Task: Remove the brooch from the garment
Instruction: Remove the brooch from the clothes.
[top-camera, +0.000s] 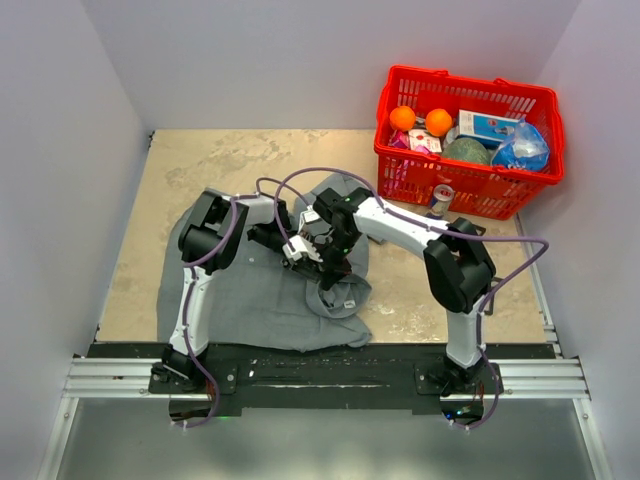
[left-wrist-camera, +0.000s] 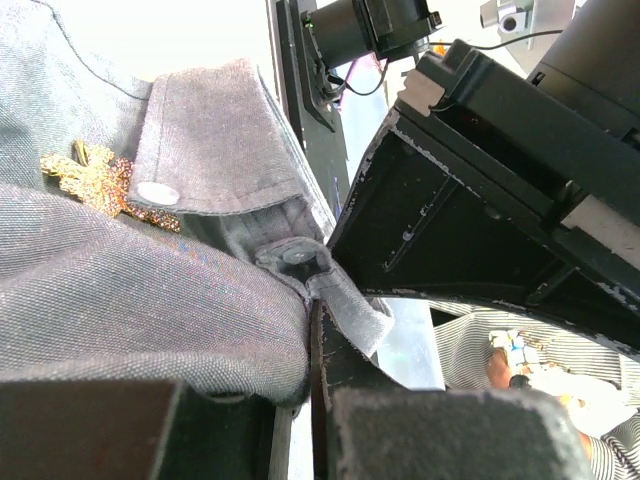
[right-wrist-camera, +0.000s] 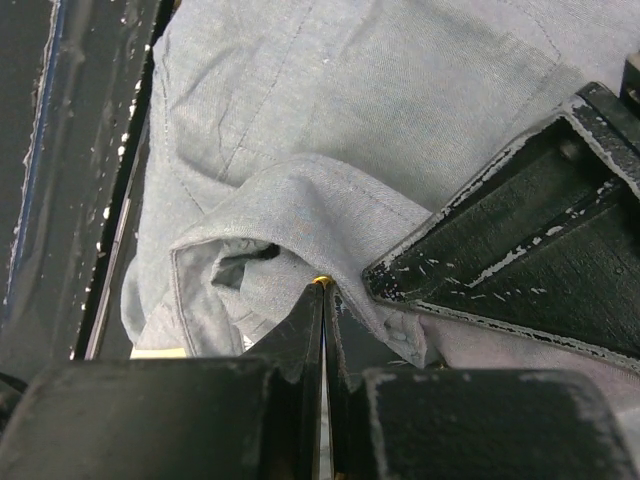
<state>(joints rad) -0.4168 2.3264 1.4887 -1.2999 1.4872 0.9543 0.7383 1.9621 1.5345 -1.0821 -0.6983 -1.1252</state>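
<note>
The grey garment (top-camera: 260, 300) lies crumpled on the table in front of the arms. In the left wrist view the gold brooch (left-wrist-camera: 98, 182) sits on the cloth, partly under the collar flap (left-wrist-camera: 210, 130) beside a white button (left-wrist-camera: 157, 193). My left gripper (left-wrist-camera: 314, 315) is shut on a fold of the garment's button edge; it also shows in the top view (top-camera: 292, 250). My right gripper (right-wrist-camera: 323, 290) is shut, with a small gold bit of the brooch (right-wrist-camera: 321, 281) at its tips, pressed into the cloth. In the top view the right gripper (top-camera: 333, 258) is right next to the left one.
A red basket (top-camera: 520, 195) with oranges and packets stands at the back right, a can (top-camera: 440, 203) in front of it. White walls close in the table on three sides. The black rail (top-camera: 320, 365) runs along the near edge.
</note>
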